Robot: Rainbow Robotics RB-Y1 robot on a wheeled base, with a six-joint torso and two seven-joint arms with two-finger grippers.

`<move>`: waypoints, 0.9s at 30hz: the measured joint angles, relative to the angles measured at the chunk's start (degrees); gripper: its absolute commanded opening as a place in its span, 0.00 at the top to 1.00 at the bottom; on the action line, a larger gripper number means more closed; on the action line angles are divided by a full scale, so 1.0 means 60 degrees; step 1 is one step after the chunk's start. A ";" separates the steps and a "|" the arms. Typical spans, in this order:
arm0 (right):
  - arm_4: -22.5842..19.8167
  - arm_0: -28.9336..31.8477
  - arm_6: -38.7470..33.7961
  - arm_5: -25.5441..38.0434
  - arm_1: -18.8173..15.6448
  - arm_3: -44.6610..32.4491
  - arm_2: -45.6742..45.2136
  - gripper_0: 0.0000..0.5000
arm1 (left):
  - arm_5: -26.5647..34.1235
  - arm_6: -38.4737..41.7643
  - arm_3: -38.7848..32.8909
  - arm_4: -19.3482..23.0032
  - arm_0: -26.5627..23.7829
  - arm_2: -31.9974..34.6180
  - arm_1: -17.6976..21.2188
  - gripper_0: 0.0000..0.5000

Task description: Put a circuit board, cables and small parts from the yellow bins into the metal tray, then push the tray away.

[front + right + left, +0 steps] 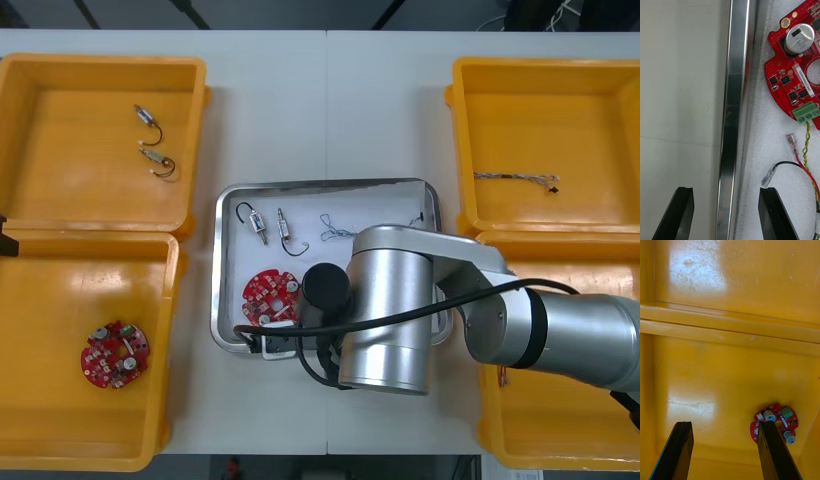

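Observation:
The metal tray (218, 270) sits between the bins, white inside. It holds a round red circuit board (270, 297), small metal parts (258, 222) with black leads, and a thin twisted cable (335, 232). My right gripper (266, 344) is at the middle of the tray's near edge, mostly hidden under its own arm. In the right wrist view the right gripper (726, 210) is open astride the tray's rim (732, 112), one finger over the table and one inside. Beyond the inner finger lie the circuit board (797, 71) and a red and yellow cable (807, 157). My left gripper (726, 450) hangs open over a yellow bin.
The near left bin (60, 420) holds another red circuit board (115, 353), which the left wrist view shows as a red circuit board (775, 423) past one finger. The far left bin has small metal parts (155, 140). A cable (515, 178) lies in the far right bin.

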 measured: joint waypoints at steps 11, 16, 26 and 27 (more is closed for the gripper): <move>0.1020 0.0817 -0.0051 -0.0044 0.0077 0.0004 0.0002 0.00 | -0.0032 -0.0006 0.0000 -0.0046 0.0000 -0.0056 0.0000 0.00; 0.1247 0.1009 -0.0062 -0.0048 0.0138 0.0008 0.0002 0.03 | -0.0032 -0.0012 0.0000 -0.0051 0.0000 -0.0056 0.0000 0.00; 0.1464 0.1089 -0.0181 -0.0067 0.0149 0.0009 0.0002 0.62 | -0.0032 -0.0060 -0.0001 -0.0053 0.0000 -0.0056 0.0000 0.00; 0.1478 0.1089 -0.0181 -0.0068 0.0149 0.0010 0.0002 0.73 | -0.0032 -0.0060 -0.0001 -0.0053 0.0000 -0.0056 0.0000 0.00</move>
